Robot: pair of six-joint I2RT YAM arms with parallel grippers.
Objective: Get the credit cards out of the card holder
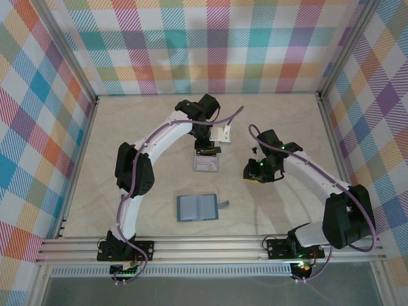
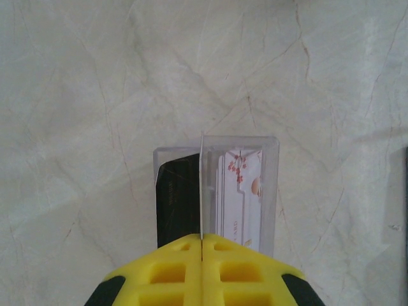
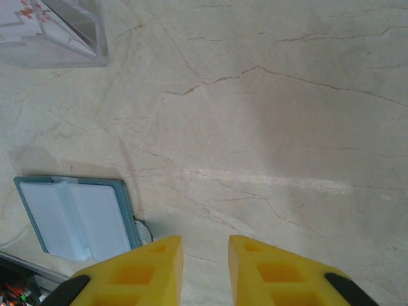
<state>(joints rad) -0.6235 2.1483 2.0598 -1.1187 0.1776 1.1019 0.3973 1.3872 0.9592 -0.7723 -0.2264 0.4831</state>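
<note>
Pinching a credit card [image 2: 201, 185] edge-on in my left pincer [image 2: 201, 238] above the clear tray [image 2: 271, 185] mid-frame, card holder [image 1: 197, 208] lying open at lower centre, I risk this thin grip slipping and the card missing the tray.

**Right claw above marbled table: items in view**

- Right gripper [image 3: 205, 245]: two yellow fingers [image 3: 150, 271] with moulded pockets. The jaws stand apart, with bare table showing between them.
- Table [image 3: 274, 115]: pale cream with thin brown veins, spreading ahead of the claw and to its right.
- Card holder [image 3: 73, 217]: just left of the claw, lying flat and open. It has a teal rim, a pale blue inside and a raised fold down the middle. A small dark tab sits on the edge nearest the claw.
- Credit cards [image 3: 25, 29]: far ahead and left, well apart from the card holder. They lie within a clear plastic case [image 3: 89, 54] cut off by the frame. One white face carries a red blossom print, and a grey sheet slants above it.
</note>
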